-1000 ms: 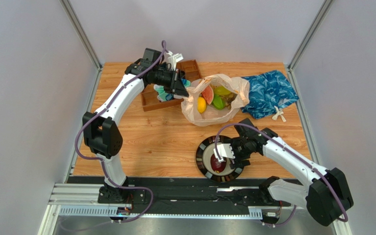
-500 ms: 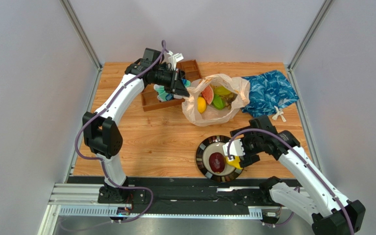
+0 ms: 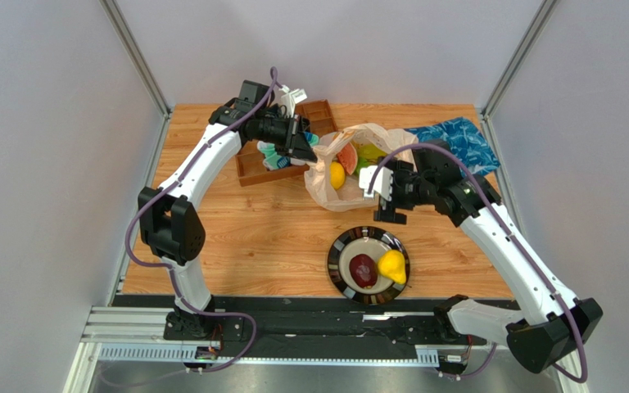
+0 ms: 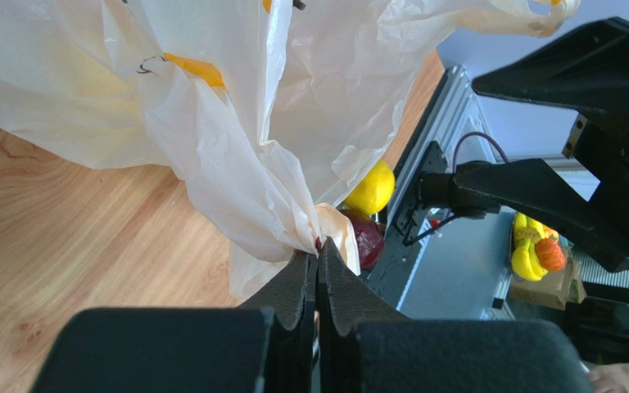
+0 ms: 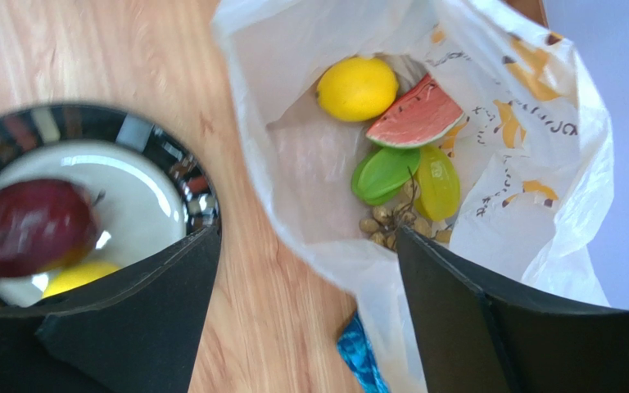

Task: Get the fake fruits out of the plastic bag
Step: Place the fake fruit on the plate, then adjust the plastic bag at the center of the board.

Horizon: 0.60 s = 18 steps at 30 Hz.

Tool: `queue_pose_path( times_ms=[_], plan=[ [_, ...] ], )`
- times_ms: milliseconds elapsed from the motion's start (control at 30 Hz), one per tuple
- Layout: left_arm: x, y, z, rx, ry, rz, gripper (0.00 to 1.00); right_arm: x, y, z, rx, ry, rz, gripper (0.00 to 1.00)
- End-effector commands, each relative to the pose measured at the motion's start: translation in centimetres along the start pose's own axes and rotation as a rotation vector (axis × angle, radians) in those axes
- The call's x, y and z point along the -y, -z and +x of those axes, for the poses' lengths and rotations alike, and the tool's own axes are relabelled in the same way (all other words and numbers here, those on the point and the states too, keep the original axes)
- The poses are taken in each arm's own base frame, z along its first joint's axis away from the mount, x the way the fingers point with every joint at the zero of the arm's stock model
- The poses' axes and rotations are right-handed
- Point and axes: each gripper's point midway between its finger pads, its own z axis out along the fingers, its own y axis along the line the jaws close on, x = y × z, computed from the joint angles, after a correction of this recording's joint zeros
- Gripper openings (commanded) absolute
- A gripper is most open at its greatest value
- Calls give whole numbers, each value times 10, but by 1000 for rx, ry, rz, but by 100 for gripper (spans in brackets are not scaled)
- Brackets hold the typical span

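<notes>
Plastic bag (image 3: 326,185) mouth gaping upward, left gripper (image 4: 318,250) pinching its rim (right gripper (image 5: 307,239) spread, empty).

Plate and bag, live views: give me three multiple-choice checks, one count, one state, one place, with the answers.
1. Fruits on the plate: A two, B three, C none.
2. The left gripper is: A open and empty, B shut on the plate's rim, C shut on the plastic bag's edge.
3. The watermelon slice lies: A on the plate, B in the plastic bag, C in the left gripper.
Answers: 1 A, the dark red fruit and yellow pear sit there; 2 C, its fingers pinch gathered film; 3 B, it rests beside the green piece inside.
</notes>
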Motion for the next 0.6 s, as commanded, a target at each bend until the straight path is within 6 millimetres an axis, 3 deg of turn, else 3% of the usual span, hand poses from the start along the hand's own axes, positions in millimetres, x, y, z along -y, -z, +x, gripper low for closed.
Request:
queue_pose_path(
  times_ms=[0, 100, 300, 467, 567],
  plan=[
    [13, 7, -8, 27, -47, 18, 2, 46, -17, -28, 95, -183, 128, 76],
    [13, 8, -5, 21, -47, 12, 2, 77, -33, -25, 109, -255, 250, 63],
    [14, 15, -3, 31, -78, -29, 0, 80, -75, 3, 38, -319, 234, 49],
    [16, 18, 2, 31, -77, -30, 0, 65, -98, 37, -63, -390, 209, 44],
    [17, 19, 7, 24, -72, -29, 0, 36, -108, 56, -120, -423, 156, 44]
  ],
)
